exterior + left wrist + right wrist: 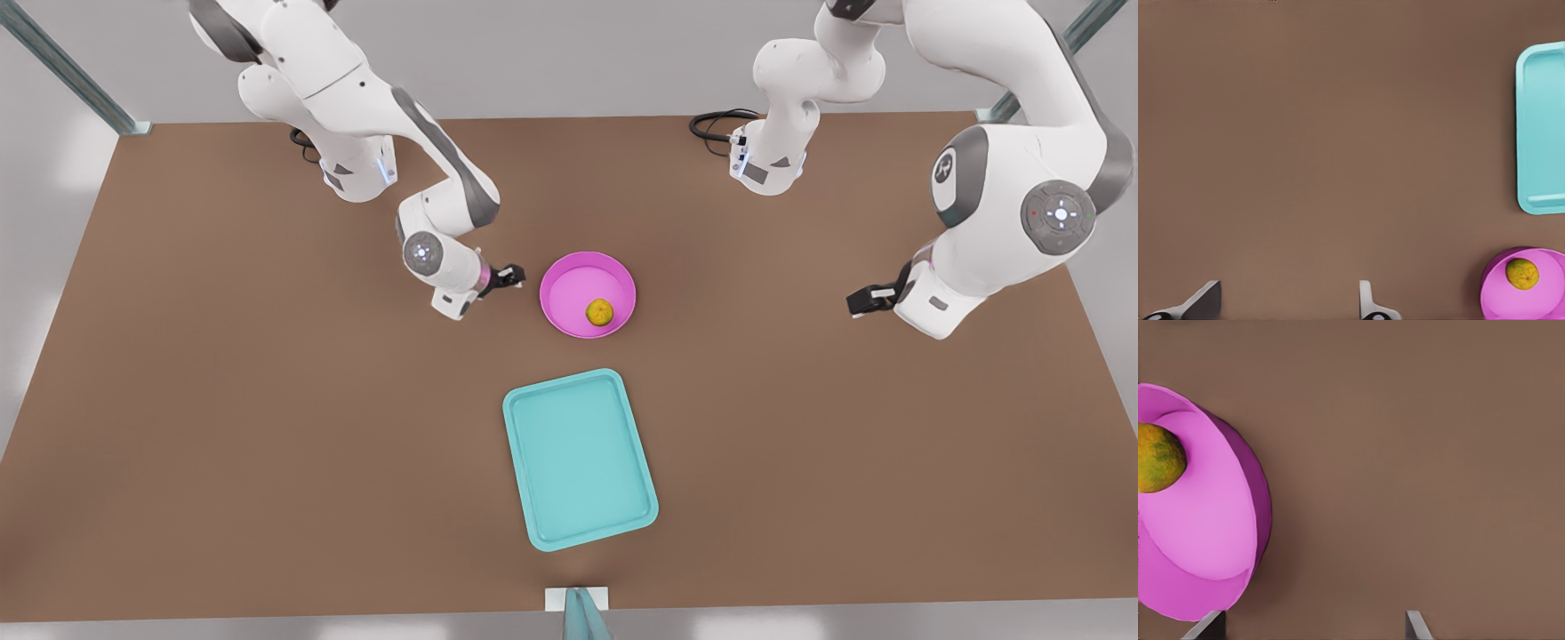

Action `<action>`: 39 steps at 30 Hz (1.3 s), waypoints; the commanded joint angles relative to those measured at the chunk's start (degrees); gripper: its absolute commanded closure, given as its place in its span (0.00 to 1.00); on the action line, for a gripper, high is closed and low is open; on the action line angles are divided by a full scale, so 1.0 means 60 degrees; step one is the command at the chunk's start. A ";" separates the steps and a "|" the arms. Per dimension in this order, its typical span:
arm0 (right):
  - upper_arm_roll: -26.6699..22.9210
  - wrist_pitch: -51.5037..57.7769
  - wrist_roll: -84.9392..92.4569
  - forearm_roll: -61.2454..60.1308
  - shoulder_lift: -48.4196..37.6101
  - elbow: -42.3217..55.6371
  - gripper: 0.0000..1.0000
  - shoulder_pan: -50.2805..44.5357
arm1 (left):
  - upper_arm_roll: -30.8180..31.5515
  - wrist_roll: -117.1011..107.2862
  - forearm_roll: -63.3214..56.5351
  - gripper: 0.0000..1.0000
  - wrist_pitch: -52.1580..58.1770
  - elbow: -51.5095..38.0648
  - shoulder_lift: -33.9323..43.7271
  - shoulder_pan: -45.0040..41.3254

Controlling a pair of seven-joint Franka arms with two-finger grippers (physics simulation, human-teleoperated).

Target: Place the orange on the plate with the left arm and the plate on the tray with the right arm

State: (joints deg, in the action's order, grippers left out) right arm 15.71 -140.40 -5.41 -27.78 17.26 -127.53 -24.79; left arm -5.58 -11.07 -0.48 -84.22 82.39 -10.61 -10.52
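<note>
The orange [599,312] lies inside the pink plate [569,276] at the middle of the brown table. The turquoise tray [578,458] sits apart from the plate, nearer the front edge, with nothing on it. My right gripper [512,276] hangs low just beside the plate's rim on the front view's left, open, with nothing between its fingers; its wrist view has the plate [1211,520] and orange [1158,457] close by, off to one side of the gripper [1315,617]. My left gripper [861,302] waits open, far off at the front view's right. From there the plate [1538,303], orange [1522,274] and tray [1545,127] look small beyond the gripper [1290,285].
Both arm bases stand at the table's back edge, with a black cable loop [716,124] by one. Metal frame posts [71,76] rise at the back corners. A small teal-and-white fixture [578,612] sits at the front edge. Bare brown tabletop [222,444] stretches on both sides.
</note>
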 commanded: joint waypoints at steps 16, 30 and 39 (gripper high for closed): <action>0.0604 -0.3069 -0.0460 -0.1039 0.2515 0.1684 0.00 -0.0981 | 0.0021 0.1581 -0.0067 0.00 -0.0099 0.0009 -0.0005 -0.0048; 0.0589 -0.3215 -0.0343 -0.1025 0.3057 0.1919 0.39 -0.1259 | 0.0036 0.1552 -0.0067 0.00 -0.0114 0.0009 -0.0020 -0.0048; 0.0604 -0.3172 -0.0343 -0.1025 0.3057 0.2021 0.79 -0.1347 | 0.0036 0.1552 -0.0067 0.00 -0.0114 0.0038 -0.0034 -0.0063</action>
State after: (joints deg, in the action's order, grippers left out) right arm 19.32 -159.69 -7.43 -34.01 35.65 -115.48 -32.87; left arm -5.36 -2.78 -0.84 -84.97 82.63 -10.87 -10.87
